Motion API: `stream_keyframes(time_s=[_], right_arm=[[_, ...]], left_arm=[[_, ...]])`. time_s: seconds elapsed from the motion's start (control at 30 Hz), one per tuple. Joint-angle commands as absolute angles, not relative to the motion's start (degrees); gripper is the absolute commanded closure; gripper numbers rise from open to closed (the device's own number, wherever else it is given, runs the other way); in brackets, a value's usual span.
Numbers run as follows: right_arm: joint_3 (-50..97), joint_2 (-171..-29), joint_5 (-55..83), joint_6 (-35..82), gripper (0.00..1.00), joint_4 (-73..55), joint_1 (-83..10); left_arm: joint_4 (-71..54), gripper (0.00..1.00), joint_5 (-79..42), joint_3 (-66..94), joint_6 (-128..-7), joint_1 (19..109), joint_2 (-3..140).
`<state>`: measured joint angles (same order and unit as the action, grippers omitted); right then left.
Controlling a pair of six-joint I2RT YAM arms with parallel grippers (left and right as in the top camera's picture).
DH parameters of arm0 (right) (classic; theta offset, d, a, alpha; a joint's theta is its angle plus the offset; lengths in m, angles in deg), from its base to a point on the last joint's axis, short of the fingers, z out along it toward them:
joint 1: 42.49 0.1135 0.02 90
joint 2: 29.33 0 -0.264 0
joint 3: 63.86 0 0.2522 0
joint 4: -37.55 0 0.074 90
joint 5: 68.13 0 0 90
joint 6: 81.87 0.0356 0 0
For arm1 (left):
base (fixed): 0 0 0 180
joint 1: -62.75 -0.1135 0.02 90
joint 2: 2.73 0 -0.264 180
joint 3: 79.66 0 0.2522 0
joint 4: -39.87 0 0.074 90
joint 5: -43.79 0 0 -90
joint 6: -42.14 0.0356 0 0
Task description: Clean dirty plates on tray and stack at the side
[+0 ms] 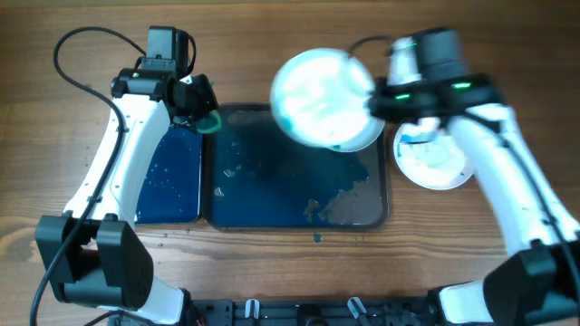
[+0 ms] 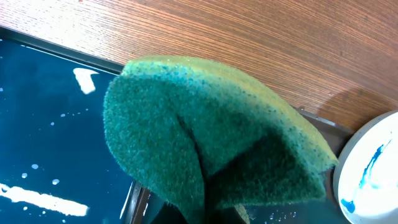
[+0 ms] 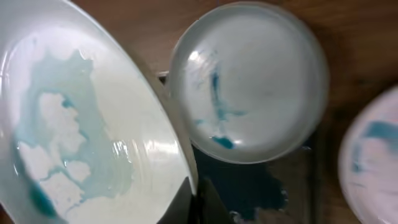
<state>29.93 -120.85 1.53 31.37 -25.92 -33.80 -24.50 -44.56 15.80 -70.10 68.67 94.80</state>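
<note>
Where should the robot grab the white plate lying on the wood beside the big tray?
Probably the rim of the round white blue-smeared plate, pinched from the side away from the dark rectangular tray: it lies flat, so only its edge offers grip.

Teal-smeared plate aloft over dark tray

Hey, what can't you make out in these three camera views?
1. Overhead: the raised plate is blurred and hides most of the plate on the far right corner of the tray beneath it.
2. Overhead: the right arm covers part of the plate beside the tray.
3. Left wrist: the sponge fills the view, hiding how the left gripper pinches it. The plate at the right edge is cut off.
</note>
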Motion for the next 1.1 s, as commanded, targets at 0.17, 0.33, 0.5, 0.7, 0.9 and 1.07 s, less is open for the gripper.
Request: stream_keyframes(time_s=[0.17, 0.33, 0.5, 0.7, 0.9, 1.07], right_arm=[[25.82, -118.78, 8.74, 27.63, 0.96, -36.28, -63.00], [13.02, -118.89, 14.29, 30.82, 0.96, -29.18, -68.84], [3.05, -118.89, 13.29, 29.12, 0.88, -22.43, -68.60], [3.84, -118.89, 7.01, 25.64, 0.62, -20.61, -66.85], [23.77, -118.89, 9.40, 21.62, 0.51, -33.92, -60.25], [36.88, -121.75, 6.34, 18.26, 0.39, -34.30, -49.30]], left_arm=[[-24.35, 0.96, -43.86, 15.95, -70.86, 68.47, 94.56], [-24.35, 0.96, -43.84, 15.95, -70.86, 68.47, 94.56], [-25.57, 0.96, -43.84, 15.95, -70.86, 68.47, 94.56], [-25.66, 0.96, -43.84, 15.95, -70.84, 68.49, 94.56], [-25.62, 0.96, -42.97, 15.95, -70.84, 68.49, 94.56], [-25.64, 0.96, -41.59, 15.95, -70.84, 68.49, 94.56]])
